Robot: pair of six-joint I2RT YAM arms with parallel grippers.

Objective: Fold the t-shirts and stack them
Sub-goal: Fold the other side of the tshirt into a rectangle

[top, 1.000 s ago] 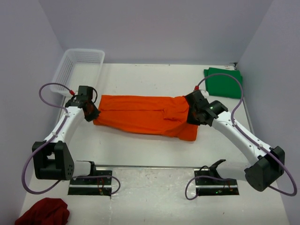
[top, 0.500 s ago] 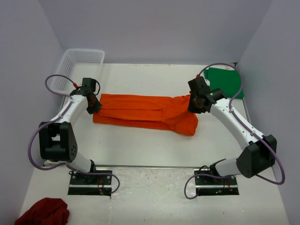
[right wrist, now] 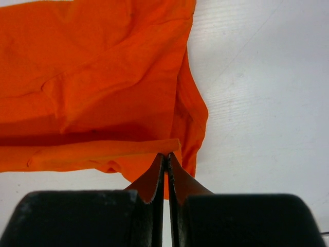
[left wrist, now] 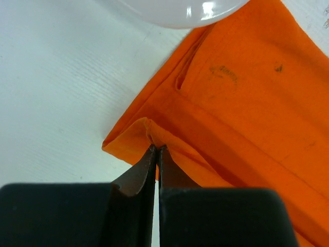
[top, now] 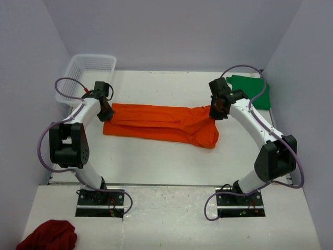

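The orange t-shirt (top: 158, 124) lies folded into a long band across the middle of the table. My left gripper (top: 105, 112) is shut on its left end; in the left wrist view the jaws (left wrist: 156, 149) pinch a small fold of orange cloth (left wrist: 247, 98). At the band's right end my right gripper (top: 216, 112) is shut too, with an edge of the orange t-shirt (right wrist: 92, 87) caught between its tips (right wrist: 167, 156). A folded dark green t-shirt (top: 250, 89) rests at the back right corner, partly behind the right arm's cable.
A white mesh basket (top: 86, 73) stands at the back left, close to the left arm. A dark red cloth (top: 48, 235) lies crumpled at the near left, in front of the arm bases. White walls enclose the table on three sides.
Both grippers have carried the shirt's ends away from the bases toward the back of the table, and the orange band has shifted back and narrowed. Both grips stayed shut.
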